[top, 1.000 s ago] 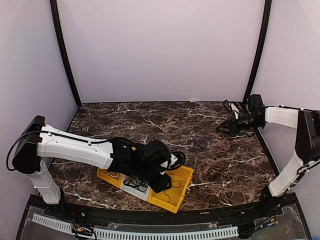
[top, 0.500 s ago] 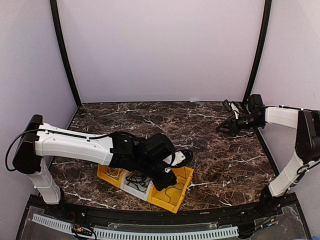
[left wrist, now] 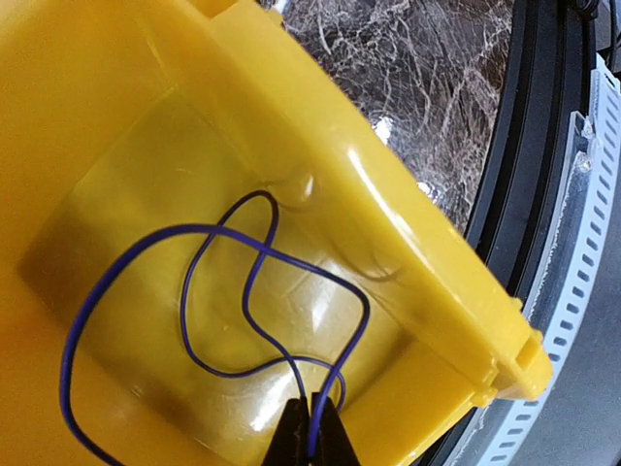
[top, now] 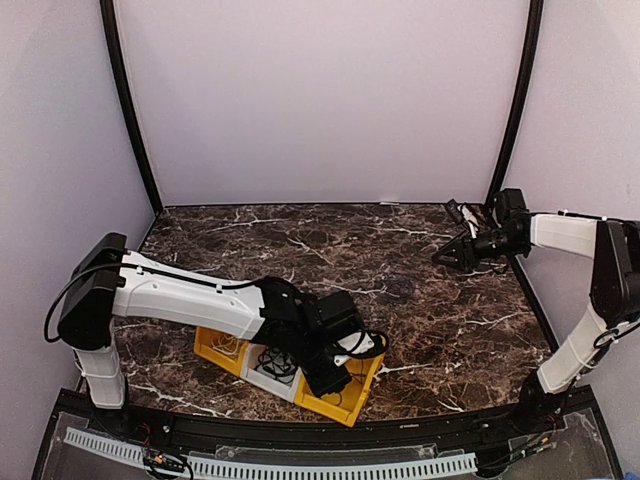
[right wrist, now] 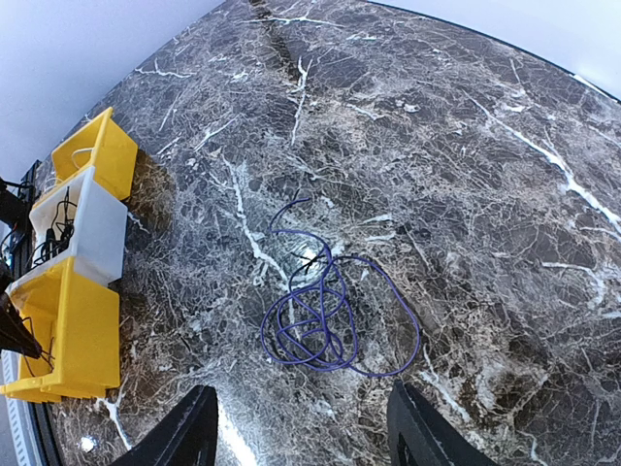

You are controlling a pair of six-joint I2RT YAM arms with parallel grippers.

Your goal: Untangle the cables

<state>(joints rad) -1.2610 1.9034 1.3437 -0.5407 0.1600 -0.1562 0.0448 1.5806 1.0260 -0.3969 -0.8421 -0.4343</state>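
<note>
Thin dark cables are in three places. One loose dark cable (left wrist: 223,231) loops over the floor of the near yellow bin (left wrist: 388,223), and my left gripper (left wrist: 311,413) is shut on a strand of it. From above, the left gripper (top: 340,380) is down in that yellow bin (top: 362,378). A second tangle of dark cable (right wrist: 325,316) lies on the marble table, faint in the top view (top: 405,289). My right gripper (right wrist: 301,388) hangs open above this tangle, holding nothing, and in the top view it is at the far right (top: 447,258).
Three bins stand in a row near the front edge: the yellow one, a white one (top: 262,372) with black cables (right wrist: 53,228) in it, and another yellow one (top: 215,347). A black rail (left wrist: 539,146) borders the marble table (top: 330,245).
My left arm has come down a little over the bins, and its gripper has closed on the cable in the near yellow bin. The right arm has stayed where it was.
</note>
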